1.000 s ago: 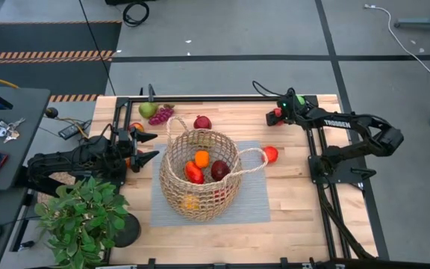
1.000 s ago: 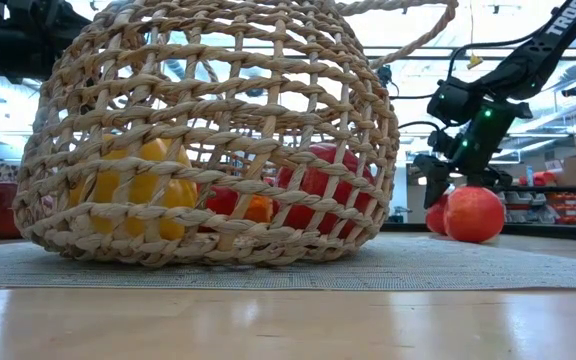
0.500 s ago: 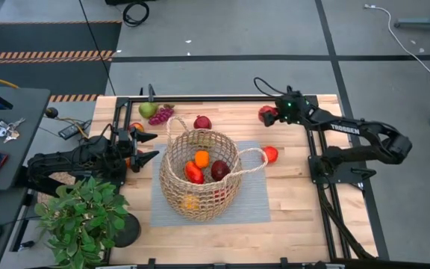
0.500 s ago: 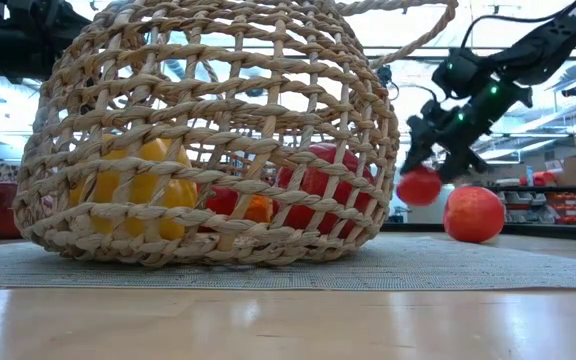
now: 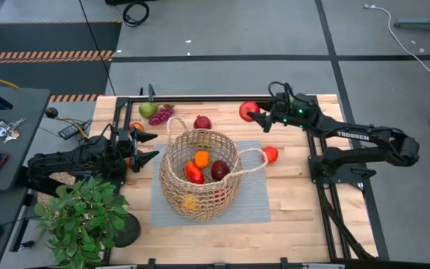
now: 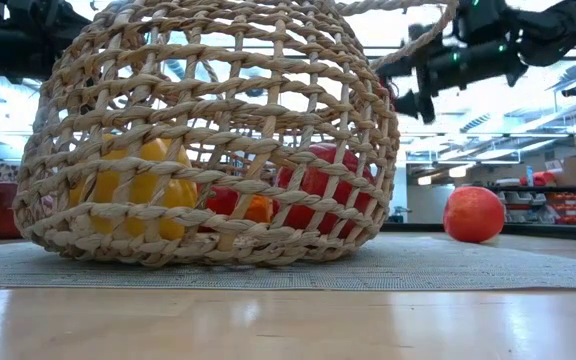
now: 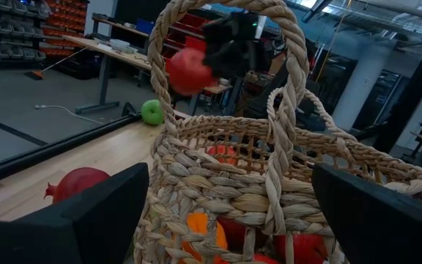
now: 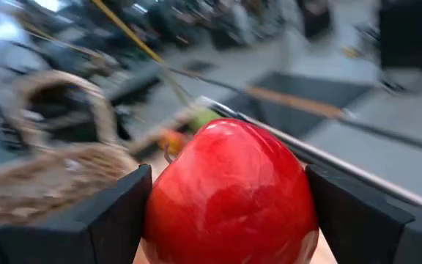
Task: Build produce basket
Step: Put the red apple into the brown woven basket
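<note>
On the near side of the table stands a leafy potted plant (image 5: 80,217), just beside the left arm. Past it, the woven basket (image 5: 198,173) sits upright on a grey mat (image 5: 256,196) in the middle of the table, holding a yellow piece (image 6: 143,190), an orange one (image 5: 201,158), a long red one (image 5: 193,172) and a dark maroon one (image 5: 219,169). The left gripper (image 5: 146,146) waits just beside the basket's left wall with its fingers spread apart and nothing between them. To the basket's right, a red-orange fruit (image 5: 270,154) lies on the wood at the mat's edge, close to one loop handle. Farther back, a dark red pomegranate-like piece (image 5: 202,122) rests just behind the basket, and a green pear (image 5: 148,110) and a purple grape bunch (image 5: 161,115) lie together near the far left corner. Above the far edge, the right gripper (image 5: 258,114) hangs in the air, its fingers clamped on a shiny red apple (image 8: 229,191), well clear of the tabletop and behind the basket's right side.
</note>
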